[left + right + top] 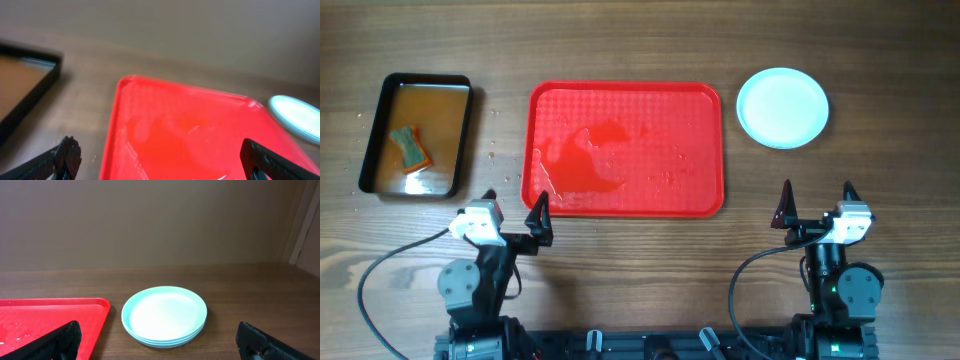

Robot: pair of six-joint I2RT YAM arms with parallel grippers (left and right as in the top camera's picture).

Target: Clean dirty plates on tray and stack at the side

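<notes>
The red tray (pixel 625 148) lies in the middle of the table, bare of plates and wet with streaks of water. It also shows in the left wrist view (pixel 190 140) and at the left edge of the right wrist view (pixel 45 317). The three white plates (pixel 782 107) sit in one stack on the wood to the right of the tray, seen up close in the right wrist view (pixel 164 315). My left gripper (pixel 513 211) is open and empty just in front of the tray's near left corner. My right gripper (pixel 816 203) is open and empty, in front of the plate stack.
A black pan (pixel 417 135) of brownish water stands at the far left with a sponge (pixel 410 148) in it; its corner shows in the left wrist view (pixel 30 75). Water drops dot the wood between pan and tray.
</notes>
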